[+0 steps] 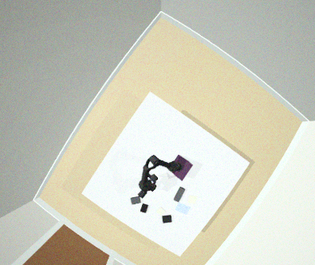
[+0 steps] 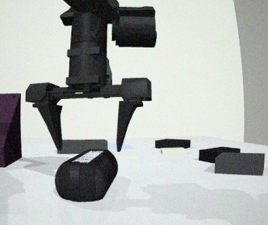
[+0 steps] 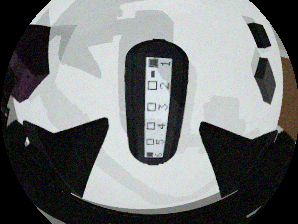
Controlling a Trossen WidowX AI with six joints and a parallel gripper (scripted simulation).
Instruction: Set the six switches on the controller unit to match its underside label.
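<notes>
Label (image 3: 158,107) readable in wrist view — squares 1, 6 filled; exterior blurs it.

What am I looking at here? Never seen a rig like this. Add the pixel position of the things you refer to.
One black robot arm ending in a two-finger gripper (image 2: 90,149) (image 3: 154,124). The top view looks down on the whole bench (image 1: 132,140); the exterior view looks across it from the side; the wrist view looks past the fingers from the arm. Below the gripper lies the controller unit (image 2: 85,179) (image 3: 134,100), label up: squares 1 and 6 filled, 2 to 5 empty. Around it are a purple wedge-like block (image 2: 12,135) and several dark blocks. The gripper is open, holding nothing.
</notes>
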